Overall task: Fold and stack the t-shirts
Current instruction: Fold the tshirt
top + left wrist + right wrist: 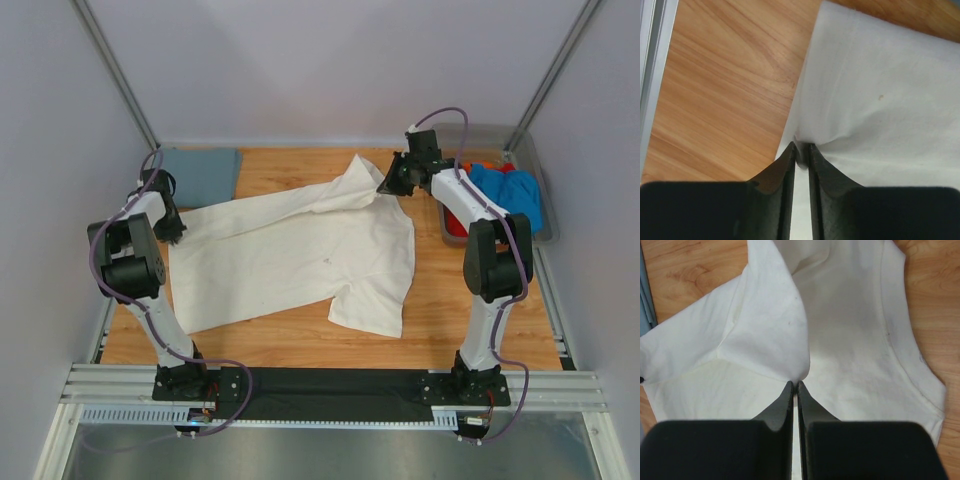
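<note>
We see a cream t-shirt (pixel 290 255) spread across the wooden table (pixel 440 310). Our left gripper (pixel 801 149) is slightly open at its left edge. Our right gripper (pixel 795 385) pinches a lifted fold at its far side.

Bright, even light; soft shadows, sharp focus.

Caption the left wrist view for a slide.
Left gripper at the edge of the cream t-shirt on the wooden table.
</note>
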You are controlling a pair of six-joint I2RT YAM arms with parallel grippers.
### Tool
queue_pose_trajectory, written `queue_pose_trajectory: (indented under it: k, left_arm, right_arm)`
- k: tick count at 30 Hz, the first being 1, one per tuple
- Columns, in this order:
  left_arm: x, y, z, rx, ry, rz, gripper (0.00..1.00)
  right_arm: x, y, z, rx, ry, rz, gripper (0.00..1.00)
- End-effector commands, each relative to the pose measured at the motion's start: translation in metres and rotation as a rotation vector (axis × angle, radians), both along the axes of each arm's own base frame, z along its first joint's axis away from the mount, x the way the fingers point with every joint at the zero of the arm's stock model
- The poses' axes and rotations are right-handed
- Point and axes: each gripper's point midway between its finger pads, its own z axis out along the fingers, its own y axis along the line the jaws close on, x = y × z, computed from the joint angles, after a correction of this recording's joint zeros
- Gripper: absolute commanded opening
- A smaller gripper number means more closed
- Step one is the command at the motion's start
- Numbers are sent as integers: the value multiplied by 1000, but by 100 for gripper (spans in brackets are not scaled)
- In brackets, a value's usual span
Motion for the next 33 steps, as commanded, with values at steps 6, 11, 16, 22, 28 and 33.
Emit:
queue_pose_trajectory:
  k: [6, 11, 16, 22, 28, 33]
  left_arm:
    - [-15, 9, 59, 50, -117, 142, 45]
    - [-12, 13, 85, 68, -138, 157, 45]
    - [8, -1, 83, -33, -179, 138, 44]
    - [17, -16, 54, -124, -131, 91, 42]
    - [27, -20, 34, -171, -109, 90, 33]
    - [41, -26, 25, -217, -122, 93, 29]
  right_arm:
    - [-46, -2, -26, -47, 151, 16, 7]
    - [-68, 4, -23, 6, 203, 27, 0]
    - [-71, 8, -27, 69, 210, -25, 0]
    - [-69, -5, -31, 22, 232, -45, 20]
    - [31, -33, 35, -12, -65, -74, 64]
    - [104, -31, 13, 43, -66, -79, 70]
